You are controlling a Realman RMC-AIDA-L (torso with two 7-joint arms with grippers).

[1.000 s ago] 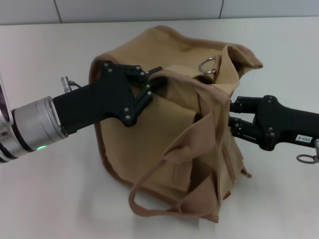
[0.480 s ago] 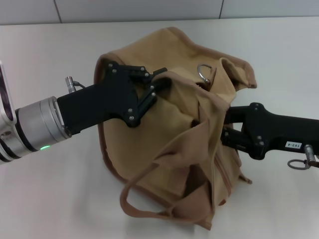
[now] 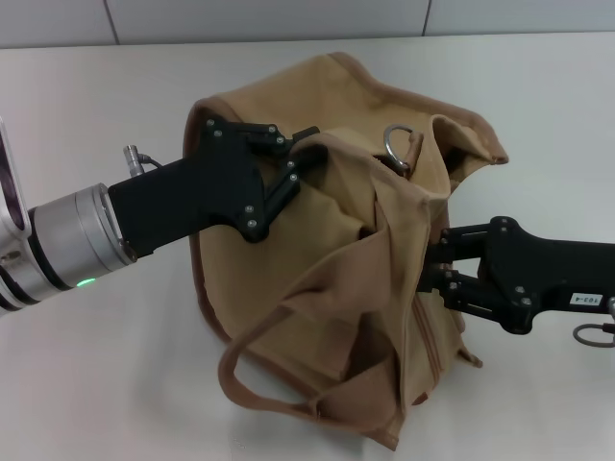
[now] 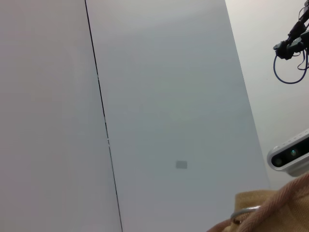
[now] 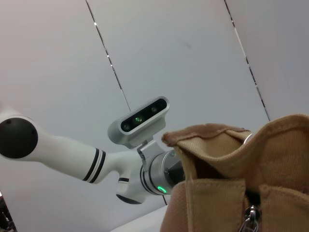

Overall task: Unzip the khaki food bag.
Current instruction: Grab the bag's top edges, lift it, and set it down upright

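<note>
1. Tan canvas nearest: one loose fabric handle of the khaki food bag sagging forward, below and between both pincers, with the bag itself slumped on the white desk.
2. Right pincer pressed into the bag's side seam, jaws still part open at the zipper line, not yet closed on anything.
3. Small metal zipper pull hanging just in front of that pincer in the right wrist view, at the end of a dark slit in the canvas.
4. Left pincer across the bag from the right one, closed on the upper rim of the canvas and bracing it.
5. Metal ring just beyond the left pincer, on the top panel, between the two arms.
6. Progress, as a judgement: bag gripped and steadied, top partly gaping, but length of zipper opened not readable; pulling the slider along probably left to do.
7. Farthest: plain white desk past the bag, then pale grey wall panels with thin dark joints.
</note>
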